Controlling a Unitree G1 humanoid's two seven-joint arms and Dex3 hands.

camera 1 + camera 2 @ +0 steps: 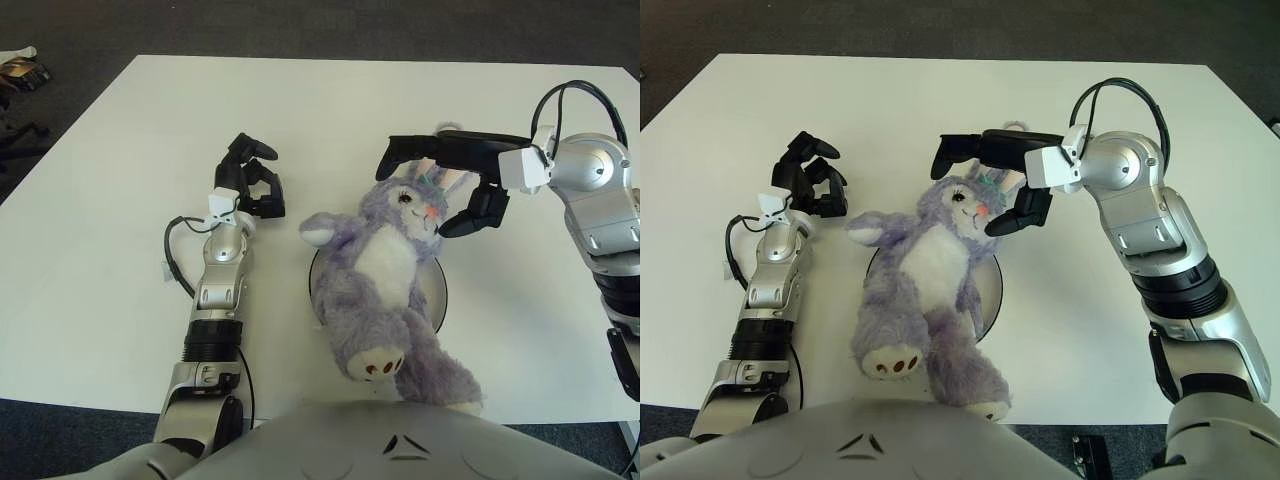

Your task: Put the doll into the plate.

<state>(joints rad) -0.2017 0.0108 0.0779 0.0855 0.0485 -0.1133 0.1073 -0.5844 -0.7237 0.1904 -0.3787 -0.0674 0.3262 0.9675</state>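
One purple plush doll, one light grey plate with a dark rim and two robot hands share a white bench. The doll, a long-eared rabbit with a white belly and pink nose, lies on its back across the plate, covering most of it; only arcs of the rim show at the doll's 3 o'clock and 9 o'clock sides. Its long axis runs on a diagonal: head and ears point toward 1 o'clock, legs toward 6 o'clock, with the feet hanging past the plate's near rim onto the bench. One arm sticks out toward 9 o'clock.

The right robot hand hovers at the doll's head, at about 1 o'clock from the plate. Its fingers are spread apart and clasp nothing: the long ones reach over the ears, while a shorter one hangs just beside the doll's cheek.

The left robot hand shows at 9 o'clock from the doll's head, just beside the outstretched plush arm, fingers curled together and holding nothing.
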